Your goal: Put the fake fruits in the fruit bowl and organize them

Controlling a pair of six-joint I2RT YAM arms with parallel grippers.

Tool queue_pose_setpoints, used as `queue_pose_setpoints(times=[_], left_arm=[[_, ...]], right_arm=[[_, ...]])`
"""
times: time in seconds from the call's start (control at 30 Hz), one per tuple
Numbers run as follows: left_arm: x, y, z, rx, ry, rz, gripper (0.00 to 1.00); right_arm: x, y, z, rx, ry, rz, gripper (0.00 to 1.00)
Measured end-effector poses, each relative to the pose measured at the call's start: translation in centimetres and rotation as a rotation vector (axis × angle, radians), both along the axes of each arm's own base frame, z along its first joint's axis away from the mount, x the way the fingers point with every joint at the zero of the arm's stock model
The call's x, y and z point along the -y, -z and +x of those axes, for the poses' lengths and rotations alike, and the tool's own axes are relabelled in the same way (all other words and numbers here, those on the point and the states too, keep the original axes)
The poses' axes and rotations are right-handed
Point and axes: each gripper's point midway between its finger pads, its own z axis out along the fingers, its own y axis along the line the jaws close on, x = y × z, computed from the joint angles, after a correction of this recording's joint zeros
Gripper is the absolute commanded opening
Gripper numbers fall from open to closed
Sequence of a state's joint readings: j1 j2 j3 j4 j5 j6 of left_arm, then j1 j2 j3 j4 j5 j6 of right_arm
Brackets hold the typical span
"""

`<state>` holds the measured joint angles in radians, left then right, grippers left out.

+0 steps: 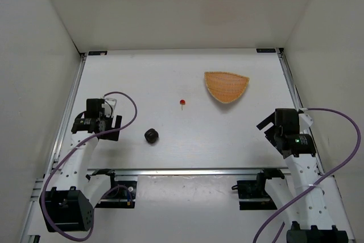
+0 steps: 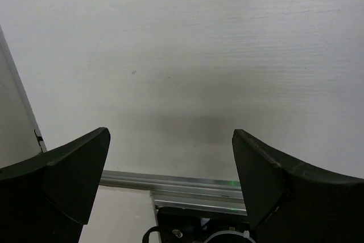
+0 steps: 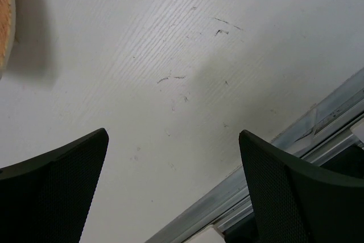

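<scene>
White tabletop (image 1: 170, 66), boxed in by pale walls, carries everything. Over it, the left gripper (image 2: 170, 140) hangs with its jaws spread wide and nothing between them, an aluminium rail (image 2: 187, 183) just beyond its fingers. The dark bumpy fruit (image 1: 151, 135) lies near it, not touching. The right gripper (image 3: 173, 140) is likewise agape and empty over scuffed table. The tiny red ball (image 1: 182, 103) sits mid-table. The woven basket (image 1: 226, 86) rests farther back on the right, with both fruits outside it.
</scene>
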<state>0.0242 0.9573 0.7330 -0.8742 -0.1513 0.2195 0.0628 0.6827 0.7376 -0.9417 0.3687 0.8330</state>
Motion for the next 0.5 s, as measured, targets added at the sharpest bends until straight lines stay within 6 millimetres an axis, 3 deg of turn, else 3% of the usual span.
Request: queue_pose_setpoints(times=[0.1, 0.17, 0.37, 0.5], left_arm=[[0.4, -0.3, 0.2, 0.002, 0.017, -0.005, 1.0], [1.9, -1.4, 0.7, -0.005, 0.089, -0.019, 1.0], [10.5, -6.3, 4.5, 0.018, 0.461, -0.049, 1.0], [16.5, -5.4, 4.2, -0.07, 0.691, -0.05, 1.0]], right_arm=[[0.2, -0.3, -0.1, 0.02, 0.004, -0.011, 1.0], [0.3, -0.5, -0.1, 0.029, 0.0, -0.017, 1.0], [-0.1, -0.8, 0.4, 0.043, -0.055, -0.024, 1.0], [-0.5, -1.2, 1.0, 0.071, -0.087, -0.017, 1.0]])
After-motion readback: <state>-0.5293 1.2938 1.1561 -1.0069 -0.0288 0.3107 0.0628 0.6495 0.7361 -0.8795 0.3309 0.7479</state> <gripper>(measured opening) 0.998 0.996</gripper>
